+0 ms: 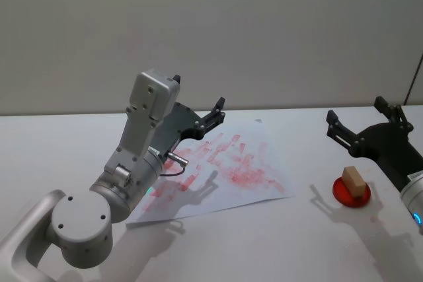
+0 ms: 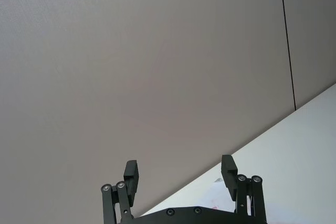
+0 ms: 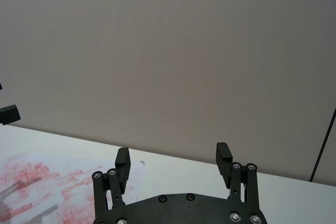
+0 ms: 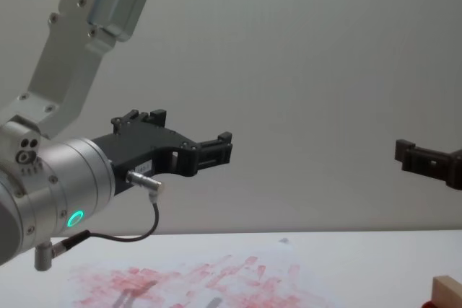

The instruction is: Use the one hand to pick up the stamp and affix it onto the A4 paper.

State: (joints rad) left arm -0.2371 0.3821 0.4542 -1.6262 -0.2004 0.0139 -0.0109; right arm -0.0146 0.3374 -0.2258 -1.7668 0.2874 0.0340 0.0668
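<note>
Stamp (image 1: pixel 353 179) sits on red pad (image 1: pixel 340 192) while left gripper (image 1: pixel 214 114) and right gripper (image 1: pixel 357 111) hover, jaws wide, empty

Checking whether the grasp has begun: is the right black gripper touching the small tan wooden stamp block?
Apart. The chest view shows the black right gripper hanging well above the tan wooden stamp block, wall between them.

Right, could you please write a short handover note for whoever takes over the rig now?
Left gripper: open, empty, raised over the A4 paper.
Right gripper: open, empty, raised near the stamp.
Stamp: standing on the red ink pad, right of the paper.
Done: no grasp yet; paper already bears red prints.
Left to do: grasp stamp, press it on paper.
</note>
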